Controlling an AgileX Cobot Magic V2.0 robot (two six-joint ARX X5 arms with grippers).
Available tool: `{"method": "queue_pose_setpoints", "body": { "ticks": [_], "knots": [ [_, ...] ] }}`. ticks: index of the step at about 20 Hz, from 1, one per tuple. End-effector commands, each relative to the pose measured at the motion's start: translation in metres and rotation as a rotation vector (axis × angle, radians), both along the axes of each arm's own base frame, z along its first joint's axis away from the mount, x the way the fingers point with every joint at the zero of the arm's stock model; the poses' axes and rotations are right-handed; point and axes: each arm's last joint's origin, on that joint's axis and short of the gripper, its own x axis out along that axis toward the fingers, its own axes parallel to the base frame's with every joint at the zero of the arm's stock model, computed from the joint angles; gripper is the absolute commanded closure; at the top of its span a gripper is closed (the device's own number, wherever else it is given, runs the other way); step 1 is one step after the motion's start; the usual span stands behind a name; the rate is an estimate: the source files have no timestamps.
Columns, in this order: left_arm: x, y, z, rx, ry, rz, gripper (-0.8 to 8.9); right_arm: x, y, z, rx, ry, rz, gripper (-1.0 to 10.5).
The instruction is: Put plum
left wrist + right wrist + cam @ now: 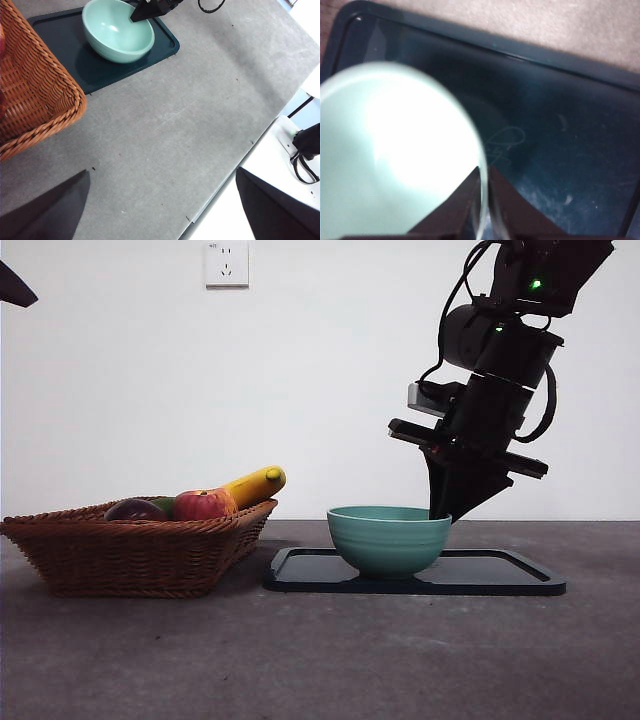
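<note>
- Your right gripper (441, 516) is down at the green bowl (388, 538); in the right wrist view its two black jaws stand on either side of the bowl's rim, one inside and one outside, closed onto it with only the thin wall between them.
- The bowl sits on the dark tray (500, 573), toward the end of the tray nearer the basket, and you can see its inside is pale and glossy in the right wrist view (395, 160).
- The plum (134, 510) lies in the wicker basket (130, 555), at the side farther from the tray; only its dark top shows over the basket's rim.
- Just beside the plum is the red apple (204, 504), and the yellow banana-like fruit (255, 483) leans over the rim nearest the tray. A sliver of something green shows between plum and apple, too little for you to name.
- The basket stands on the grey table (320, 660), just beside the tray, apparently not touching it.
- Your left gripper (160, 210) hangs high over bare table, well away from the fruit, its jaws spread wide and holding nothing; the left wrist view also catches the right gripper's tip (142, 12) at the bowl (117, 31).
</note>
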Motion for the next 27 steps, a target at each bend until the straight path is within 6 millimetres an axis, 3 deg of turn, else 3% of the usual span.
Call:
{"method": "queue_pose_setpoints", "body": {
  "ticks": [1,5,9,14,18,21,24,27],
  "knots": [
    [0.001,-0.001,0.005,-0.002,-0.032,-0.019,3.5,0.006,0.005,0.002,0.004,-0.024,0.014,9.4],
    [0.001,-0.001,0.005,-0.002,-0.033,-0.019,3.5,0.004,0.004,0.031,0.024,-0.087,0.013,9.4],
    [0.001,-0.001,0.005,-0.002,-0.033,-0.019,3.5,-0.01,-0.001,0.079,0.035,-0.15,0.028,9.4],
    [0.001,-0.001,0.005,-0.002,-0.033,-0.019,3.5,-0.052,-0.013,0.139,0.047,-0.23,0.058,9.4],
    [0.001,-0.001,0.005,-0.001,-0.035,-0.021,3.5,-0.099,-0.023,0.173,0.048,-0.257,0.086,9.4],
    [0.001,-0.001,0.005,0.0,-0.034,-0.021,3.5,-0.131,-0.026,0.174,0.057,-0.272,0.117,9.4],
    [0.001,-0.001,0.005,0.0,-0.034,-0.021,3.5,-0.156,-0.025,0.149,0.056,-0.24,0.152,9.4],
    [0.001,-0.001,0.005,0.0,-0.034,-0.021,3.5,-0.167,-0.019,0.118,0.056,-0.185,0.172,9.4]
  ]
}}
